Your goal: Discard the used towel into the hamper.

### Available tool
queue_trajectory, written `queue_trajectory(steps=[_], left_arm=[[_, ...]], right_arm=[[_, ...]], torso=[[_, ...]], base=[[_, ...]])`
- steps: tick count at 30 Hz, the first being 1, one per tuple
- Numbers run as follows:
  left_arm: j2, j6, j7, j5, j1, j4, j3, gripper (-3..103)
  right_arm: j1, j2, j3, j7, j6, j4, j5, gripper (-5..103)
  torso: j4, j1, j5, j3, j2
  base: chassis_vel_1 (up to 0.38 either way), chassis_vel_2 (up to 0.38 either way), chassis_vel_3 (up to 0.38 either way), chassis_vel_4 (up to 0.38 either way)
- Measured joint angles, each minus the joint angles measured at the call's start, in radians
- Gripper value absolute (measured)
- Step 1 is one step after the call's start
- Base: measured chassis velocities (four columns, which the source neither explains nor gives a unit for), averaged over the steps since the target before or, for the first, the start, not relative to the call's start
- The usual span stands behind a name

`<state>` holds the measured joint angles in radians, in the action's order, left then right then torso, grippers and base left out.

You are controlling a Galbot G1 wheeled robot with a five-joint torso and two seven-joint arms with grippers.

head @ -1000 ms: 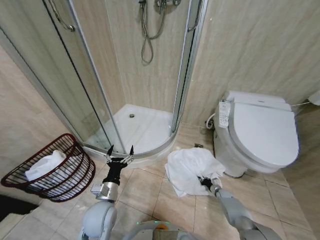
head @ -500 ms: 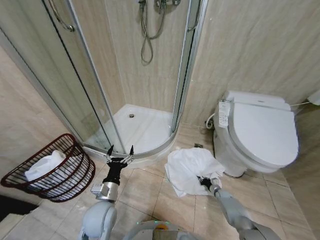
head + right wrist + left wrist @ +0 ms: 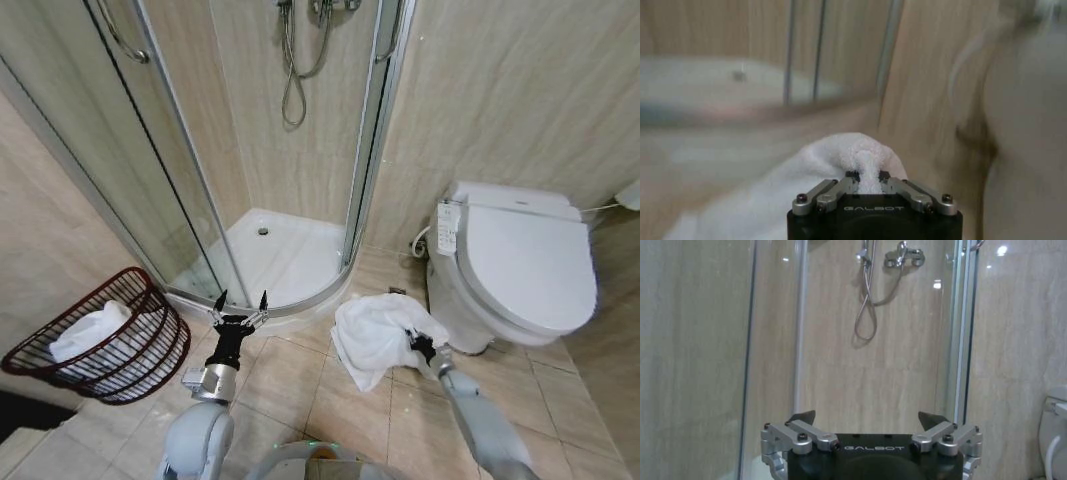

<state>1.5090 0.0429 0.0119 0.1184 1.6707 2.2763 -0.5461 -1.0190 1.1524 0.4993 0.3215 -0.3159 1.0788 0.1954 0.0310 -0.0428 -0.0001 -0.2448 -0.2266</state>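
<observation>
A white towel (image 3: 372, 335) lies bunched on the floor tiles beside the toilet, one fold pulled up off the floor. My right gripper (image 3: 420, 346) is shut on that fold; in the right wrist view the towel (image 3: 840, 165) is pinched between the closed fingers of the gripper (image 3: 867, 181). The hamper (image 3: 100, 340), a dark red-brown wire basket with a white cloth inside, stands at the far left by the wall. Right of the hamper, in front of the shower base, my left gripper (image 3: 240, 301) stands open and empty, also seen open as the gripper (image 3: 867, 417) facing the shower.
A glass shower cubicle (image 3: 270, 250) with a raised white base fills the middle back. A white toilet (image 3: 515, 270) stands at the right, close to the towel. Bare floor tiles (image 3: 290, 385) lie between the hamper and the towel.
My right gripper has risen and drawn back with the towel in it, lifting a fold and bunching the cloth. The left arm has not moved.
</observation>
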Motion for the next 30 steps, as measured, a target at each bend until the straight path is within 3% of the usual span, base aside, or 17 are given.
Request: queue_trajectory(steps=[17, 30], left_arm=[[0.0, 0.0, 0.0, 0.0, 0.0, 0.0, 0.0, 100], [0.0, 0.0, 0.0, 0.0, 0.0, 0.0, 0.0, 100]], right_arm=[[-0.322, -0.041, 0.16, -0.114, 0.068, 0.789, 0.111, 12], [-0.482, -0.087, 0.381, -0.171, 0.106, 1.148, 0.231, 12]], torso=[[0.0, 0.0, 0.0, 0.0, 0.0], [0.0, 0.0, 0.0001, 0.0, 0.0]], base=[[0.0, 0.0, 0.0, 0.0], [0.0, 0.0, 0.0, 0.0]])
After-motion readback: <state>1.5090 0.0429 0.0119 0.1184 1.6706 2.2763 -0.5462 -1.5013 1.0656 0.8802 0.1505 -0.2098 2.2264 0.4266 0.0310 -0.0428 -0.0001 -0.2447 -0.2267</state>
